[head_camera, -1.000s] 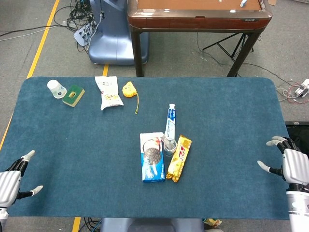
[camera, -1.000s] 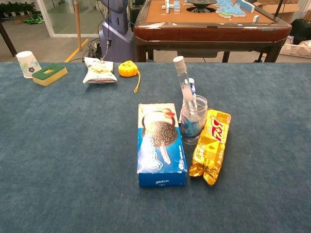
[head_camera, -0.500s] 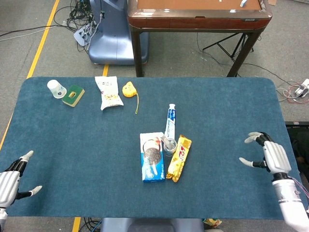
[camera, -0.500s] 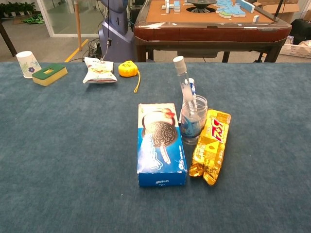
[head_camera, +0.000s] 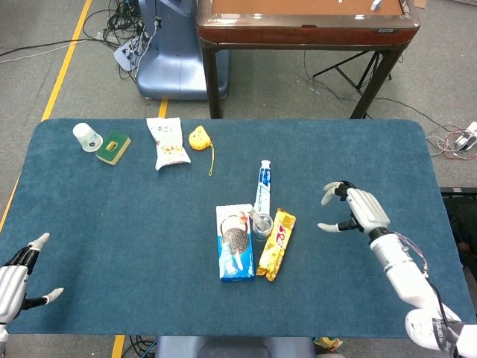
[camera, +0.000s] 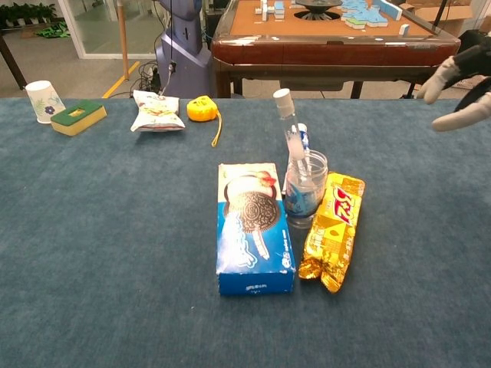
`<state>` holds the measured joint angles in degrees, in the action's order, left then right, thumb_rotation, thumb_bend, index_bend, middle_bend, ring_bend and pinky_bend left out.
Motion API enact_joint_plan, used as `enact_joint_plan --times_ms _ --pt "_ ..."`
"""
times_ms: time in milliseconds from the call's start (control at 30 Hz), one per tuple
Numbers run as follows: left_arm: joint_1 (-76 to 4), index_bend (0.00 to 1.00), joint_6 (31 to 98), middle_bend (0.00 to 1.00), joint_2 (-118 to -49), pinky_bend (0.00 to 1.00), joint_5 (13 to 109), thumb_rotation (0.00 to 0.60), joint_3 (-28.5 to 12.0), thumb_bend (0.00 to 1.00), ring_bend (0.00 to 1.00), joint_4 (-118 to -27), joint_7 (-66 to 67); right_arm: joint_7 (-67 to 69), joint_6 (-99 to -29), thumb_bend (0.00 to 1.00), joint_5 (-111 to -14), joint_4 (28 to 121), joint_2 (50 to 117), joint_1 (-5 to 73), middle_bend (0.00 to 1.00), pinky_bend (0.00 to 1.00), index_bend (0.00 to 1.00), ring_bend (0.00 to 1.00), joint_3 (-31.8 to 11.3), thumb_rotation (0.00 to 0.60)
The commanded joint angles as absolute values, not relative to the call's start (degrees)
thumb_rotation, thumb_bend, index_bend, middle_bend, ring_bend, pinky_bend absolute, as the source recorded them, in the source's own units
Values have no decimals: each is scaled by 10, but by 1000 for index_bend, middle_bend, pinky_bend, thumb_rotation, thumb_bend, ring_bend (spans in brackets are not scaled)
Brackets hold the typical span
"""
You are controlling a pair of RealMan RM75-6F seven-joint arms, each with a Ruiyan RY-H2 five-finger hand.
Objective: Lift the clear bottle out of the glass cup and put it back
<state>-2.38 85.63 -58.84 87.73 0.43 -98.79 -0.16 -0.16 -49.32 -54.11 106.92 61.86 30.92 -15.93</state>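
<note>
The cup (camera: pixel 306 186) stands upright at mid-table, wedged between the cookie box (camera: pixel 253 227) on its left and the yellow snack pack (camera: pixel 331 231) on its right, touching or nearly touching both. The bottle (camera: pixel 291 138) sits inside it, leaning left, its white cap well above the rim. In the head view the cup (head_camera: pixel 261 224) shows only as a small clear ring with the bottle (head_camera: pixel 259 218) hard to make out in it. A toothpaste tube (head_camera: pixel 263 185) lies flat just behind the cup.

At the far left corner a paper cup (camera: pixel 42 100) stands upside down beside a green-topped sponge (camera: pixel 77 116); in the chest view I cannot tell whether anything is under it. A snack bag (camera: pixel 156 110) and a yellow tape measure (camera: pixel 202 108) lie further along the back.

The right hand (head_camera: pixel 356 209) hovers above the table, right of the snack pack and well apart from the cup, fingers spread and slightly curled, holding nothing. In the chest view only its fingertips (camera: pixel 459 118) enter at the upper right edge.

The left hand (head_camera: pixel 16 275) sits at the near left corner of the table, fingers apart, empty, touching none of the objects.
</note>
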Motion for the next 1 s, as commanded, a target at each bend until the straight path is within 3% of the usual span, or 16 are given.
enact_joint_plan --times_ms 33,333,1000 --pt "-22 0 859 155 -586 437 878 600 4 93 190 -989 -3 -38 -470 0 -511 1053 648 349 236 268 472 123 -161 600" --pt "-19 0 865 155 -580 437 879 600 4 93 190 -992 -13 -61 -435 0 -470 1035 684 415 153 155 472 29 -157 600" --pt "-16 0 869 155 -574 437 880 600 2 93 190 -992 -24 -89 -454 0 -424 995 756 481 144 139 472 14 -144 600"
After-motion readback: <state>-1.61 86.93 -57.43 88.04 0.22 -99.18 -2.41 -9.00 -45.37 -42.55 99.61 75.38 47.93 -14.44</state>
